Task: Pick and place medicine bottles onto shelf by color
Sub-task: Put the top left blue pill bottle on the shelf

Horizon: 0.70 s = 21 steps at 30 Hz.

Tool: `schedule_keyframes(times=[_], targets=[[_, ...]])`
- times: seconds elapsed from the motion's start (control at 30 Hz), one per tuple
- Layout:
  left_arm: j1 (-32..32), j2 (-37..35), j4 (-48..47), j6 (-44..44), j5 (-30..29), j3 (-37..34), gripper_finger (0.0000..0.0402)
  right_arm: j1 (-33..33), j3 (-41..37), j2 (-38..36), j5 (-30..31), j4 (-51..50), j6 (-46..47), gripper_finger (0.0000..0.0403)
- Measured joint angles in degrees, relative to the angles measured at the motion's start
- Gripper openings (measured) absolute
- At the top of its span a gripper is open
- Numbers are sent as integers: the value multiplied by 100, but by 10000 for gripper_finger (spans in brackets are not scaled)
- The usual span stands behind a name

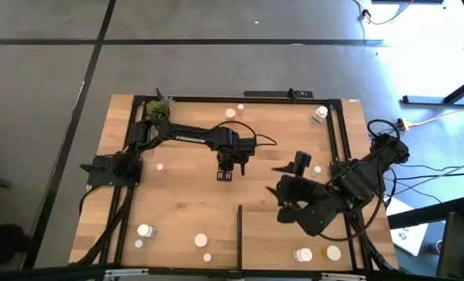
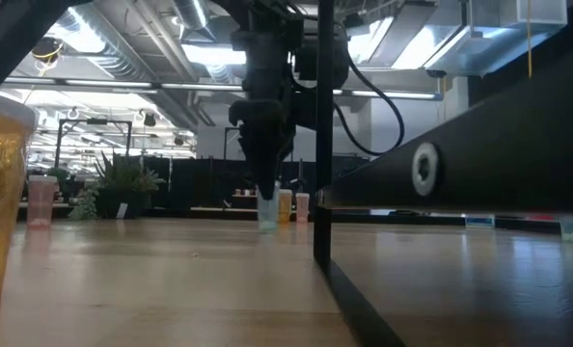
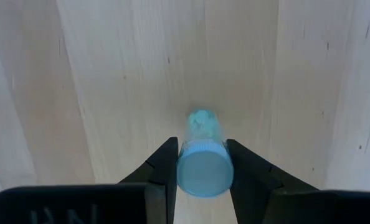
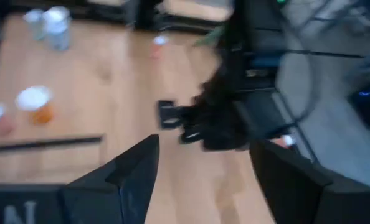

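Note:
My left gripper (image 1: 228, 170) points straight down over the middle of the table, shut on a small pale greenish medicine bottle (image 3: 201, 149). In the low view this bottle (image 2: 267, 214) hangs under the fingers with its base at the tabletop; I cannot tell whether it rests there. My right gripper (image 4: 203, 180) is raised over the table's right side, open and empty, aimed toward the left arm. The shelf (image 1: 267, 242) is the near right panel beside a thin black strip (image 1: 240, 232). Other bottles stand scattered on the table. My left gripper pinches the bottle at its cap (image 3: 202, 175) between the two fingers (image 3: 163, 165), one on each side. The fingers come from above, pointing down. The bottle is upright below them, its body toward the table.
Bottles stand at the far edge (image 1: 230, 113), far right (image 1: 319, 114), near left (image 1: 144, 231), near middle (image 1: 201, 240) and on the near right (image 1: 333, 253). A small one (image 1: 161, 167) stands left of my left gripper. A green plant (image 1: 158, 109) sits at the far left corner.

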Motion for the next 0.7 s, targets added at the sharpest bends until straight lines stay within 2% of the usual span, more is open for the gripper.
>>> schedule_keyframes(times=[0.23,0.47,0.7], targets=[[0,0,-75,0,1,0,94,-127,0,0,166,-430,642,250],[0,0,-75,-17,1,0,94,-153,0,0,-190,-381,658,250],[0,-2,-73,-68,-1,-2,94,-153,-1,2,-855,-250,657,250]])
